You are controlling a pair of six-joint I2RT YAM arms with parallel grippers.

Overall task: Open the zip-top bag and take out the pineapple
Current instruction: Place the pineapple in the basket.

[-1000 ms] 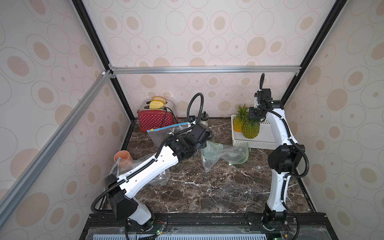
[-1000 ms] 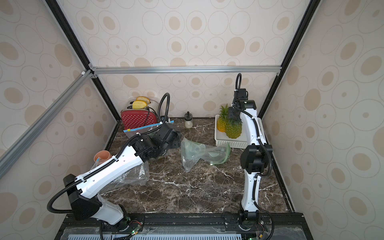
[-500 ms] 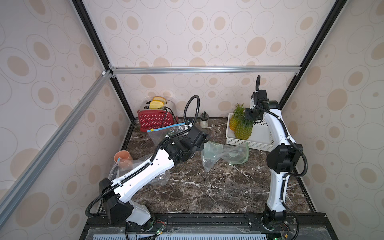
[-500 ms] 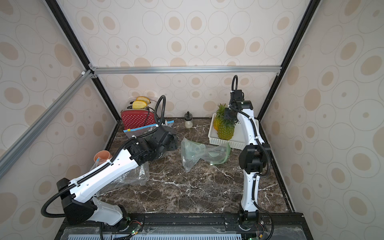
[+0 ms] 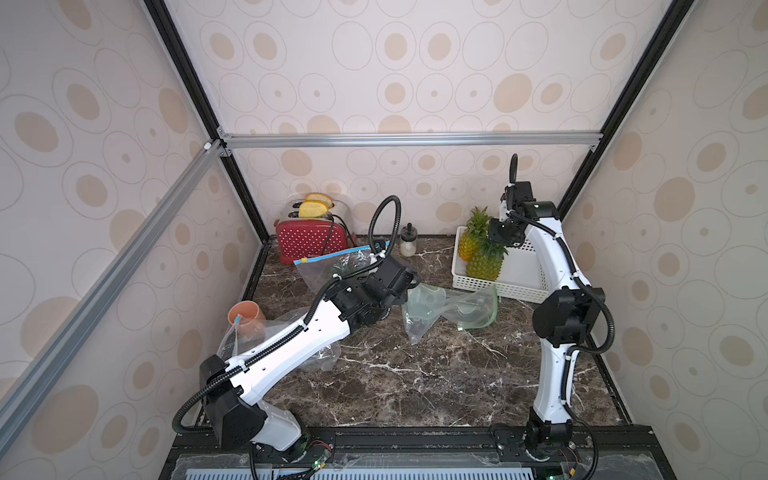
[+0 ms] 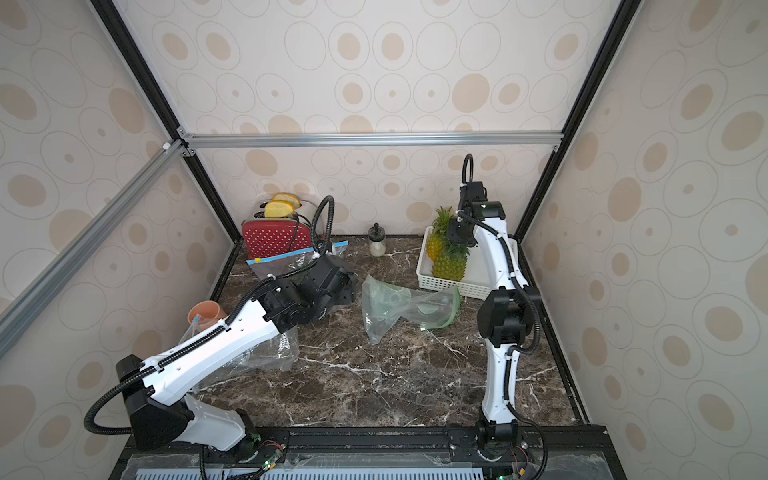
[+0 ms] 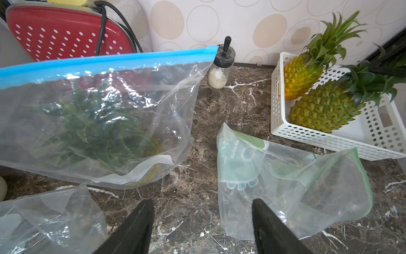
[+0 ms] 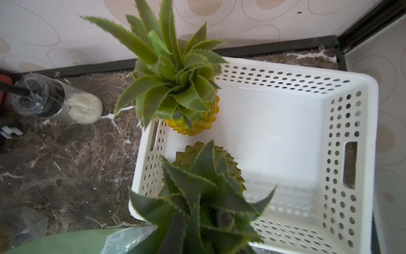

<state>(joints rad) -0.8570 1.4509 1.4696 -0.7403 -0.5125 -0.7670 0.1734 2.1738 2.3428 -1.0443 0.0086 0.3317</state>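
Right tool point(image 5: 500, 239) sits atop the pineapple point(image 5: 484, 265) in the basket point(image 5: 519, 291); grip cannot be told.

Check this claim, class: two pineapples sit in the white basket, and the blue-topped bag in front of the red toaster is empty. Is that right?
One thing is wrong: the blue-topped bag is not empty. The left wrist view shows a pineapple inside it. The rest stands.

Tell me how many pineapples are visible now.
3. A yellow pineapple and a greener pineapple are in the white basket; a third pineapple lies inside the blue-zip bag. The crumpled bag under the left arm may hide more.
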